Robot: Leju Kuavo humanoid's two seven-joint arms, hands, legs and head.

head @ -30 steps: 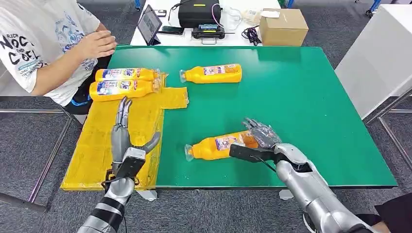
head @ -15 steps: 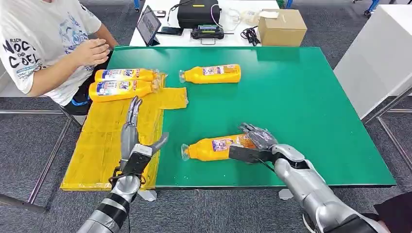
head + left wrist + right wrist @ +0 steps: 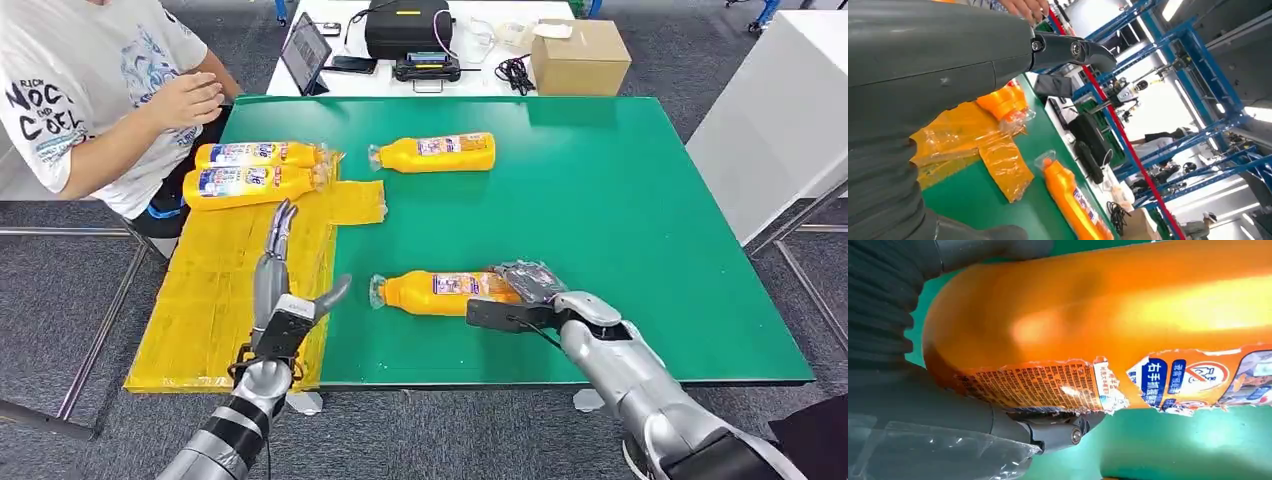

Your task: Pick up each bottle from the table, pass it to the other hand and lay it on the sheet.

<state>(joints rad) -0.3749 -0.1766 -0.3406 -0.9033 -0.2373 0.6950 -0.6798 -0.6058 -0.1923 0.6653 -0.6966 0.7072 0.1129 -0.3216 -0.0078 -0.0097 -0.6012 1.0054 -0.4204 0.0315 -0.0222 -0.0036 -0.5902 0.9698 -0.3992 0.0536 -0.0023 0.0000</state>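
Observation:
My right hand [image 3: 525, 295] grips the base end of an orange bottle [image 3: 440, 292] near the table's front edge; the bottle lies level, its cap pointing left. The right wrist view shows that bottle [image 3: 1108, 315] close up, with a torn label, over green. My left hand [image 3: 280, 290] is open, fingers stretched forward, over the right edge of the yellow sheet [image 3: 210, 290], a short way left of the cap. Two bottles [image 3: 255, 153] [image 3: 250, 184] lie side by side at the sheet's far end. Another bottle [image 3: 435, 152] [image 3: 1073, 200] lies on the green table [image 3: 620, 200] at the back.
A person [image 3: 90, 90] sits at the far left, one hand raised near the sheet's far end. Behind the green table stands a white table with a cardboard box [image 3: 580, 55], a black case [image 3: 405, 25] and a tablet [image 3: 307, 50]. A white cabinet [image 3: 790, 110] stands to the right.
The bottle in my right hand has swung from tilted to level and shifted a little left. My left hand has moved right and forward toward it. The person's hand has shifted slightly.

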